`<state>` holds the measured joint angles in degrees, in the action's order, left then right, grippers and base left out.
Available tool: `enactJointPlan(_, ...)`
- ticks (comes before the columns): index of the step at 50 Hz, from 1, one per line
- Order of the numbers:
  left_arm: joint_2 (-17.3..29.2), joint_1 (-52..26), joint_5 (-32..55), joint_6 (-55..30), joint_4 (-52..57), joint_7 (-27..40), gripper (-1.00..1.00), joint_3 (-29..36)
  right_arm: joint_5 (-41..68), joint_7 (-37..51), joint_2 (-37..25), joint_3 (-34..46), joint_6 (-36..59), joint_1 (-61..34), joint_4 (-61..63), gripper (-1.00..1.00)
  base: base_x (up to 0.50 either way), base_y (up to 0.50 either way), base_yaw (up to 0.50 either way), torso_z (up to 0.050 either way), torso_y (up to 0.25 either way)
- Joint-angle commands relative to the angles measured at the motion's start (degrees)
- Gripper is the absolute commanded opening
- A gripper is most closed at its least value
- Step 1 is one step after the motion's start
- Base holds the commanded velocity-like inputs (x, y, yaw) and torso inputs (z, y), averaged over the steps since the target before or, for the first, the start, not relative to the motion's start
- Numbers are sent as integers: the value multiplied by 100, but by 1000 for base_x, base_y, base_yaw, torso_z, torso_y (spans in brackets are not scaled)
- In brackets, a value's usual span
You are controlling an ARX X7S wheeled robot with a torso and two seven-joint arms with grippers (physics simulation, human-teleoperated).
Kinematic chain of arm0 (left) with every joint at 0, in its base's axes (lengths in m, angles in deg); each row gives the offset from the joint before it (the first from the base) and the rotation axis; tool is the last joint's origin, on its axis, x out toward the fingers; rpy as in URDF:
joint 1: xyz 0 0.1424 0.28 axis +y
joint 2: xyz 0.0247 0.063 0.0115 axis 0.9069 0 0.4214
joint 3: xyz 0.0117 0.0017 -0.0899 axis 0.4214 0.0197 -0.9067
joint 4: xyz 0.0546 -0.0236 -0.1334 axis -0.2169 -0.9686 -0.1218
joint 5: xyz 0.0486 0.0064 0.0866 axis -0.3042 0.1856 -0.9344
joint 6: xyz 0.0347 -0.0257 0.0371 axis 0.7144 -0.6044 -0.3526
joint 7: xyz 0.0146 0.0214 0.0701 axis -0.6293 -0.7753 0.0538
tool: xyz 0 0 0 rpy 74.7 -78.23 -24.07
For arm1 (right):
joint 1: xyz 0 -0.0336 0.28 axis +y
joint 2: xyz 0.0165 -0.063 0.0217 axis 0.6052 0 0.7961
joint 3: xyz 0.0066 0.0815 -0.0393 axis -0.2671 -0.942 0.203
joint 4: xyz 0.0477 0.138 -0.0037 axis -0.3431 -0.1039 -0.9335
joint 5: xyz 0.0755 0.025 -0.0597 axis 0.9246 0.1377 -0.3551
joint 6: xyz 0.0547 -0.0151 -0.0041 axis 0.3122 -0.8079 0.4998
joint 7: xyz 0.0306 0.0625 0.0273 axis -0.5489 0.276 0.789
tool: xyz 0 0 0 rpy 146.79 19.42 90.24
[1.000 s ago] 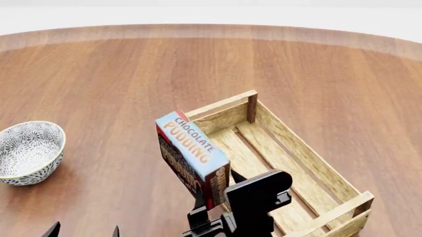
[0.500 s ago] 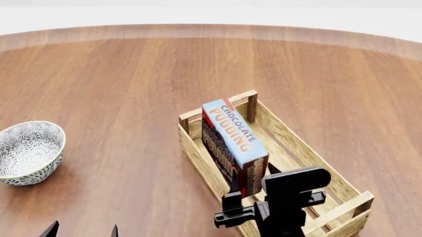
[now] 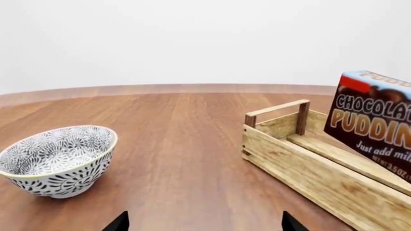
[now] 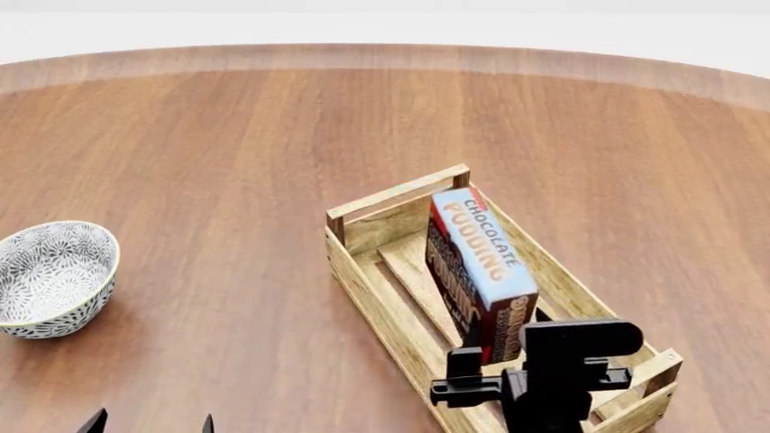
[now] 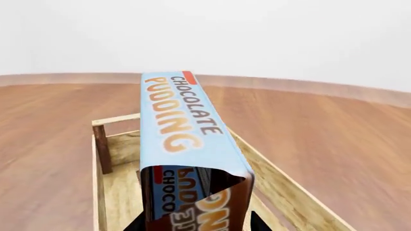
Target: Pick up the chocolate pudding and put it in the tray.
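Observation:
The chocolate pudding (image 4: pixel 481 262), a carton with a light-blue top and dark brown faces, is held on edge over the inside of the tray (image 4: pixel 361 271), a light-wood slatted crate. My right gripper (image 4: pixel 499 347) is shut on the carton's near end. In the right wrist view the pudding (image 5: pixel 183 130) fills the middle, with the tray (image 5: pixel 99 159) around it and my right gripper (image 5: pixel 196 224) clamped on it. In the left wrist view the pudding (image 3: pixel 372 120) stands above the tray (image 3: pixel 301 163). My left gripper (image 3: pixel 202 224) is open, low near the table's near edge.
A grey-white patterned bowl (image 4: pixel 50 275) stands at the left of the round wooden table (image 4: pixel 241 135); it also shows in the left wrist view (image 3: pixel 57 161). The table's far edge curves across the back.
My right gripper has carried the pudding to the right, from beside the tray's left side to over its inside. The left arm and the bowl have not moved.

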<state>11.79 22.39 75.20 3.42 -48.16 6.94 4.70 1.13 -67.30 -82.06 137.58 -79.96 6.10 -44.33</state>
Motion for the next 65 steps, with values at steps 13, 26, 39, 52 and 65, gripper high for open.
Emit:
enactJointPlan(13,35,-50,7,-46,5,65,100,64,-2549,180,217,-2535,313,126,-396,-100,0,0,0,0,0)
enactJointPlan(26,38,-50,12,25,-75,71,100,103,-4308,109,352,-4192,298,248,-396,-100,0,0,0,0,1)
enactJointPlan(39,22,-68,39,122,-212,65,100,129,-5293,-17,457,-5204,324,281,-397,-100,0,0,0,0,0)
enactJointPlan(52,53,-63,50,43,-111,107,100,177,-5750,-109,513,-5719,318,252,-396,100,0,0,0,0,0)
enactJointPlan(65,122,-101,67,-124,130,193,100,194,-5891,-172,528,-5956,142,285,-392,100,0,0,0,0,0)
